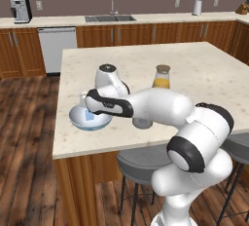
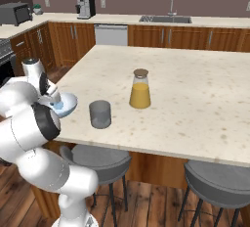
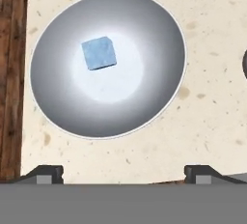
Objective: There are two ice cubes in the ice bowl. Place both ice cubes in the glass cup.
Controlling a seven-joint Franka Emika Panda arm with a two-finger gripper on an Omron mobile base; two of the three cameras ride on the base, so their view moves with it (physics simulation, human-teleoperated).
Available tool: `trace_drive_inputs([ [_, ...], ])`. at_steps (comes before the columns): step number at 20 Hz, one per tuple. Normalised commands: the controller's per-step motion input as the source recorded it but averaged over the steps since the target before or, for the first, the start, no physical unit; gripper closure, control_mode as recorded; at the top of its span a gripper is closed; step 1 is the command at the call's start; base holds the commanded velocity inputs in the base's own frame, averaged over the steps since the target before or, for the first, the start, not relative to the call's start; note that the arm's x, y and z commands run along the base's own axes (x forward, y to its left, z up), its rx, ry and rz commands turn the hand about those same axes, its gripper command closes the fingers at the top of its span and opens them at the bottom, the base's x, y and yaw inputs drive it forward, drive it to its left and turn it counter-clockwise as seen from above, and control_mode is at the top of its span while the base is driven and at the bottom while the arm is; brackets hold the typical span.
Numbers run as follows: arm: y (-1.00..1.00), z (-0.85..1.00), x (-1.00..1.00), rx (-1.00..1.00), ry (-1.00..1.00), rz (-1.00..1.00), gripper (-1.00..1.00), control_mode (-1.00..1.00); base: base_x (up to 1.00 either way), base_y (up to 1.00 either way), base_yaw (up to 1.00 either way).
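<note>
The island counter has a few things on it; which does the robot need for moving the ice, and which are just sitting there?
Needed:
ice cube
ice bowl
glass cup
gripper, open above the bowl

Just sitting there:
juice jar
bar stools

And here's the pale speckled island counter, with three things standing on it: the ice bowl sits near its edge, the glass cup just beside it, and the orange-filled jar a little further in.
</note>
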Motion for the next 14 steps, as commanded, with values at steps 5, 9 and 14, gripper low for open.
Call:
trace_drive_inputs([
  [5,0.02,-0.18,0.35,-0.05,0.00,0.00,-1.00,-1.00,0.00,0.00,0.00],
  [9,0.18,-0.06,0.36,-0.02,0.00,0.00,-1.00,-1.00,0.00,0.00,0.00],
  [14,0.38,-0.07,0.40,-0.02,0.03,0.00,-1.00,-1.00,0.00,0.00,0.00],
])
